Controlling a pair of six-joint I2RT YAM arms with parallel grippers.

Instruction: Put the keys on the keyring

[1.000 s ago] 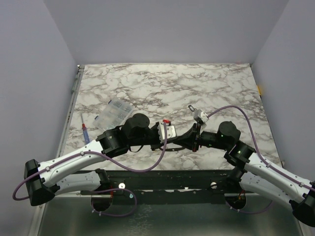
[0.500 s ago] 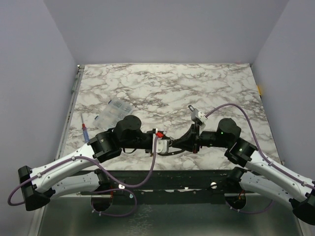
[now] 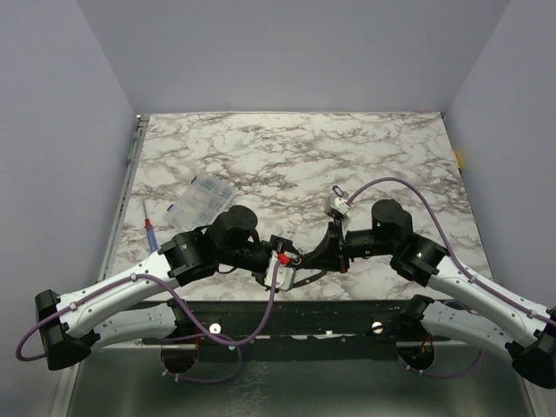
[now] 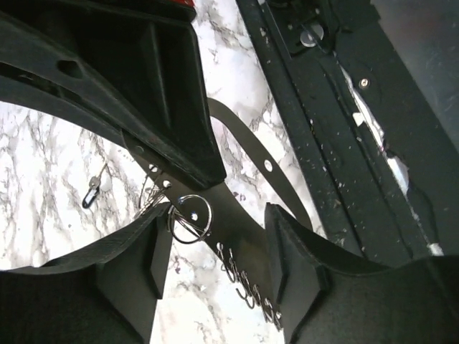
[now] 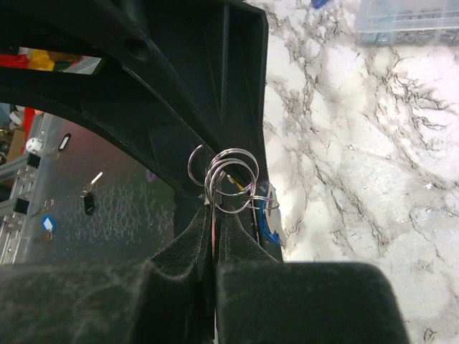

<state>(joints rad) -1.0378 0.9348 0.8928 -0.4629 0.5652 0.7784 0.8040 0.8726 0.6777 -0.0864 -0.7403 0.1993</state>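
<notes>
In the right wrist view my right gripper (image 5: 214,218) is shut on the keyring (image 5: 231,175), a bunch of thin silvery wire loops standing up from the pinch. A blue-headed key (image 5: 270,219) hangs from the loops on the right, and a sliver of yellow shows behind them. In the left wrist view my left gripper (image 4: 215,229) is open, one finger on each side of a flat dark strap with holes. The keyring (image 4: 191,216) shows there, with a row of small wire loops (image 4: 247,283) below it. From above, both grippers (image 3: 287,261) (image 3: 323,256) meet near the table's front edge.
A clear compartment box (image 3: 200,200) lies left of centre, with a red-and-blue pen-like tool (image 3: 150,234) beside it near the left rail. A small dark clip (image 4: 92,192) lies on the marble. The black mounting rail (image 3: 287,317) runs just in front of the grippers.
My left gripper has opened and shifted toward the near edge. The right gripper has moved slightly toward the near edge, still shut on the keyring.
</notes>
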